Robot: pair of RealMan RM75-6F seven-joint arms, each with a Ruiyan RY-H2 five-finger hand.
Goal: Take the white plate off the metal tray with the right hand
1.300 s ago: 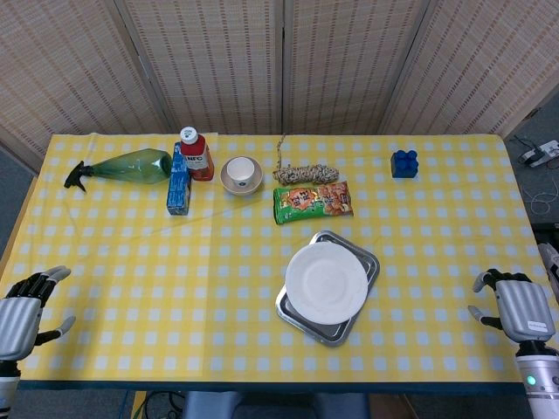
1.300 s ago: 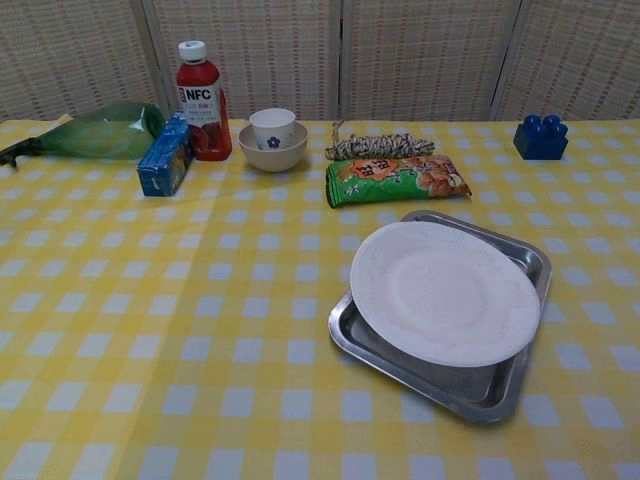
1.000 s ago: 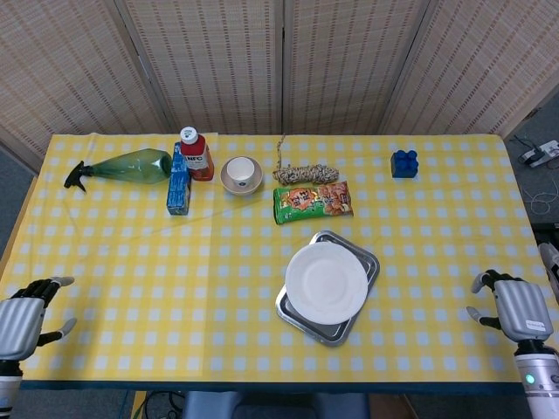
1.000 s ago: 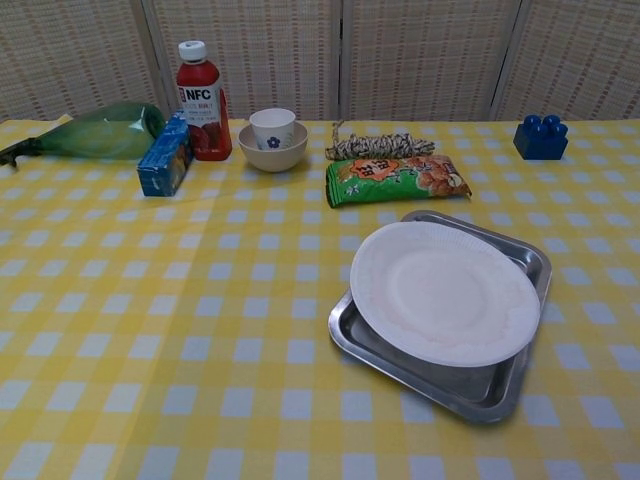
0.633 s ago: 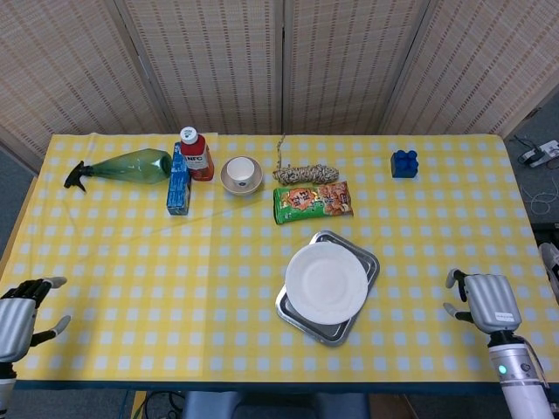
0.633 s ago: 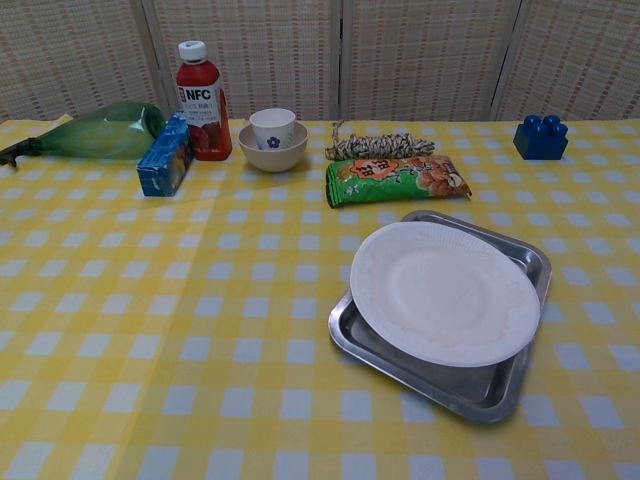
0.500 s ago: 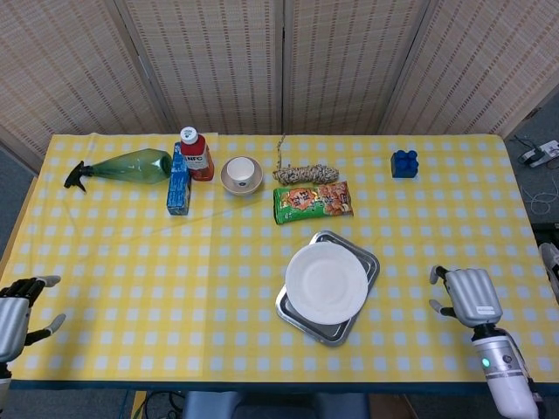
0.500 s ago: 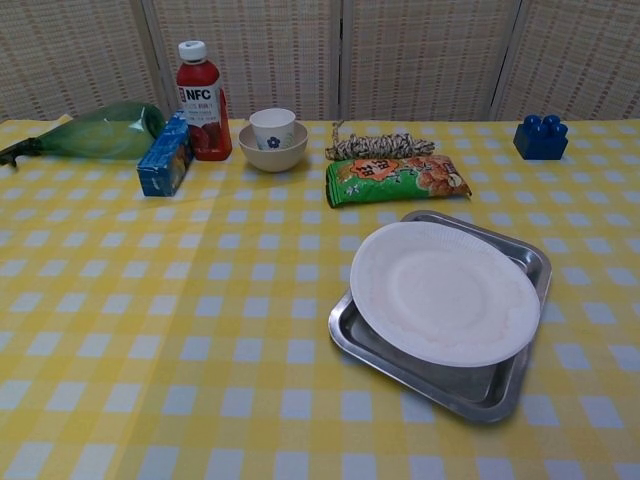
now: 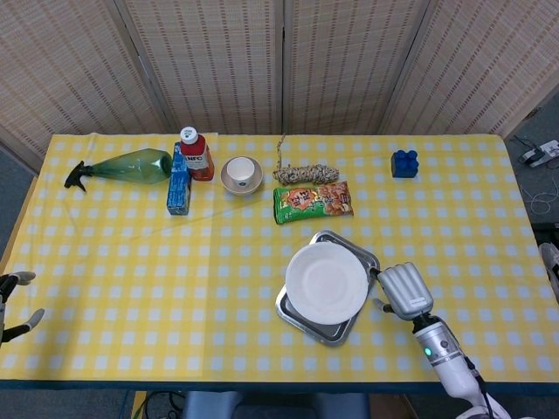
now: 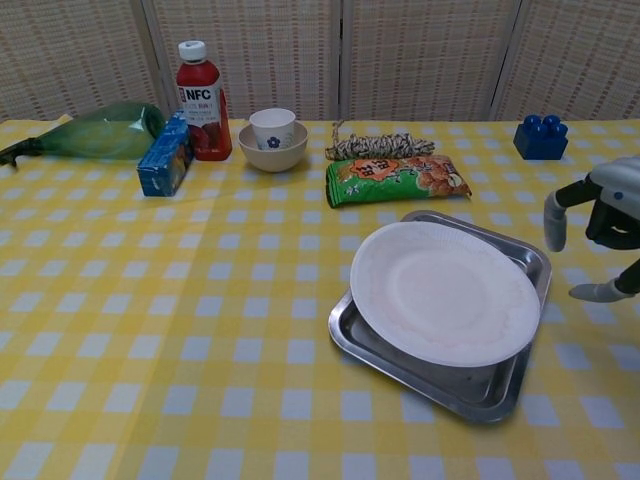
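Note:
The white plate (image 9: 327, 282) (image 10: 443, 291) lies on the square metal tray (image 9: 344, 330) (image 10: 437, 382), hanging over the tray's left side. My right hand (image 9: 403, 289) (image 10: 607, 222) hovers just to the right of the tray, fingers apart and holding nothing, a small gap from the rim. At the table's front left edge only the fingertips of my left hand (image 9: 12, 301) show in the head view, spread and empty.
A green snack bag (image 9: 312, 202) lies just behind the tray, with a rope coil (image 9: 306, 174) beyond it. Bowl with cup (image 9: 241, 174), red bottle (image 9: 196, 153), blue box (image 9: 179, 181) and green spray bottle (image 9: 122, 166) stand at the back left. A blue block (image 9: 403, 162) sits back right.
My right hand has swept left from the table's right front edge to beside the tray, entering the chest view. My left hand has slid further left, nearly out of the head view.

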